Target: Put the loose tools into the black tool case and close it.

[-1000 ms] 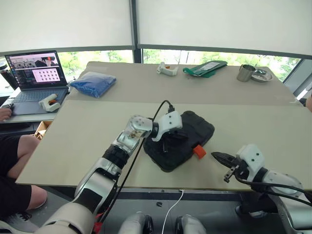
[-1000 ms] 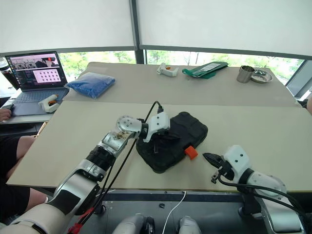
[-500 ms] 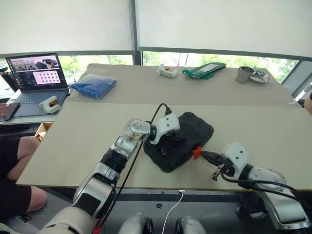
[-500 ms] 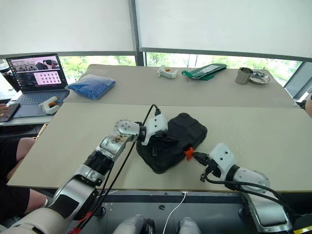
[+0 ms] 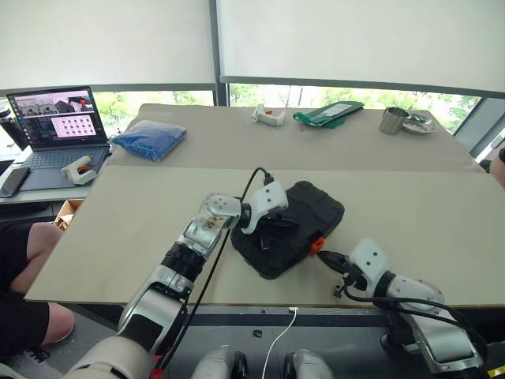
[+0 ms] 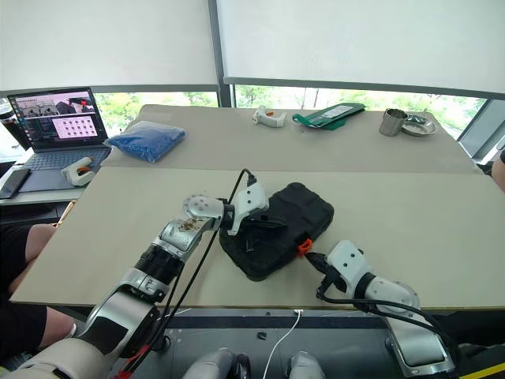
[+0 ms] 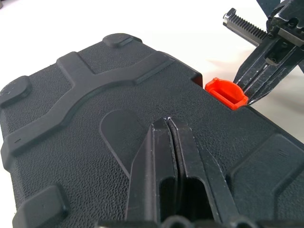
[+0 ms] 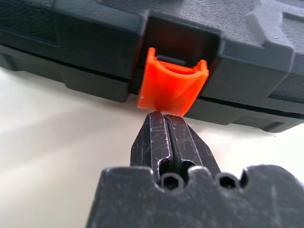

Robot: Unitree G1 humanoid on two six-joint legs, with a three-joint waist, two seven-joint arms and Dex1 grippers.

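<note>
Right at the orange latch [image 8: 172, 88]: right gripper [image 8: 167, 124] pinched shut, empty, tips touching its underside, nearer than the left gripper [image 7: 167, 124].

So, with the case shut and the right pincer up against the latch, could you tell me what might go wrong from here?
1. The orange latch still sticks out unlatched, and the shut right pincer meets only its lower edge, so the tip might slide off underneath.
2. The black tool case lies near the table edge; a push could shift or turn it.
3. The shut left pincer presses one spot on the lid, so the case might pivot.
</note>
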